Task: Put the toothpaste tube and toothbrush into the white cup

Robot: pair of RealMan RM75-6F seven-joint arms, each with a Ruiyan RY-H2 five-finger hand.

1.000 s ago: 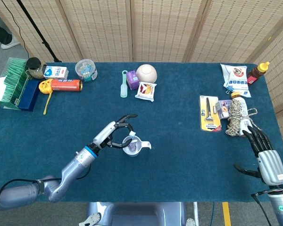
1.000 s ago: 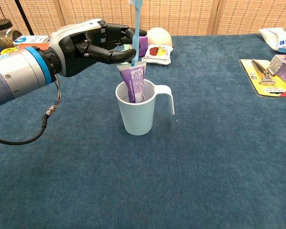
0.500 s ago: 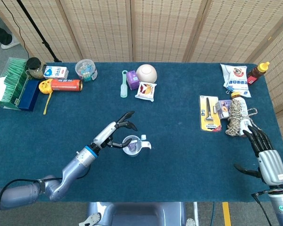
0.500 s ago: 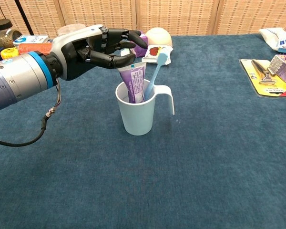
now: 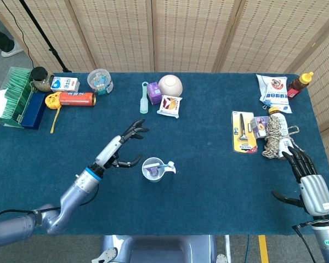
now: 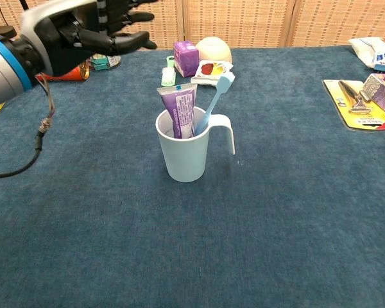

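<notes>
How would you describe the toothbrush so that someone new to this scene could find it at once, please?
Start at the white cup standing alone near the middle of the blue table. Two things stick out of it: the light blue toothbrush leans toward the cup's handle, slim and pale, unlike the broad purple toothpaste tube beside it.

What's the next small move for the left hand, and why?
Probably just retract the left hand toward rest. The toothpaste tube and toothbrush both stand in the white cup, the hand is open and apart from the cup, and the cup is upright, so nothing seems left to place.
</notes>
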